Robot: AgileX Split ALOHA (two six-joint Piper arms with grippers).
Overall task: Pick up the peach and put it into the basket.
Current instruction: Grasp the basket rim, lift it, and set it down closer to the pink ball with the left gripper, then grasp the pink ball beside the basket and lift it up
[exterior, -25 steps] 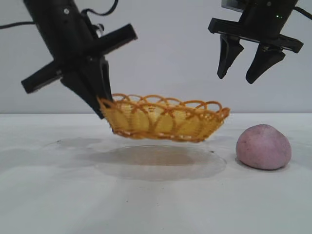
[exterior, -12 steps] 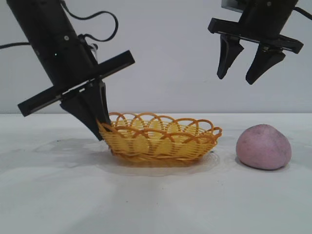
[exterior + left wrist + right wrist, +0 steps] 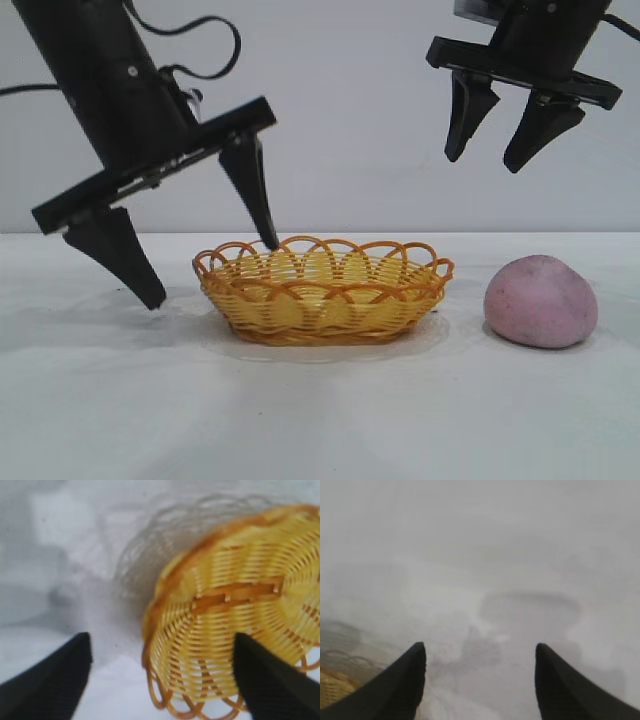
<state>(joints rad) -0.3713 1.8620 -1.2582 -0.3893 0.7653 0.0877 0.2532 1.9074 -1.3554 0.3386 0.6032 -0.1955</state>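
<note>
- Peach on table, right of basket, apart, untouched.
- Basket flat on table, centre; left gripper jaws spread, empty, straddling its left rim.
- Right gripper high above the gap, jaws parted, holding nothing.
- Risk: left finger snagging looped rim, dragging basket; round peach rolling off if pinched off-centre.
- Bare table all round peach; back wall behind.

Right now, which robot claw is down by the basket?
The left gripper. Its open fingers straddle the end of the basket away from the peach, while the right gripper hangs high in the air.
</note>
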